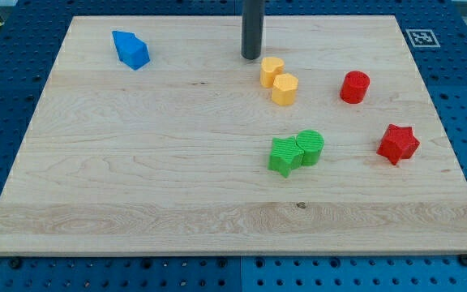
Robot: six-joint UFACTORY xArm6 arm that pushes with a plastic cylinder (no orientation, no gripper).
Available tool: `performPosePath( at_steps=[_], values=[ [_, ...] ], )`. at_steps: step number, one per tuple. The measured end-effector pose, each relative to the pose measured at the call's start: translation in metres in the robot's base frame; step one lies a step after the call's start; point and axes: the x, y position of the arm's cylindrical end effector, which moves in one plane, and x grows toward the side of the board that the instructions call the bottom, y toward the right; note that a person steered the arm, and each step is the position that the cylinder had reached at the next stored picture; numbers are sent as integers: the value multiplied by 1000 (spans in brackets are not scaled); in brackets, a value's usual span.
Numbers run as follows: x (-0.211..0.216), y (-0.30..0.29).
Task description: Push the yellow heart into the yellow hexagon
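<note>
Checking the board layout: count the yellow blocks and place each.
2. The yellow heart lies just right of my tip, near the view's top centre. The yellow hexagon touches it, lower right. None look hidden.

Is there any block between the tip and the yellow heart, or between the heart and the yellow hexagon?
Nothing visible stands in the way. My tip is just to the view's left of the yellow heart, with bare wood between them. The heart already appears to touch the yellow hexagon, toward the view's lower right.
</note>
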Motion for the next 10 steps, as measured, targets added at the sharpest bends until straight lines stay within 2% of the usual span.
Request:
performPosePath(
  at_steps=[3, 8, 10],
  values=[
    [0, -3],
    [52, 12],
    [44, 12]
  ],
)
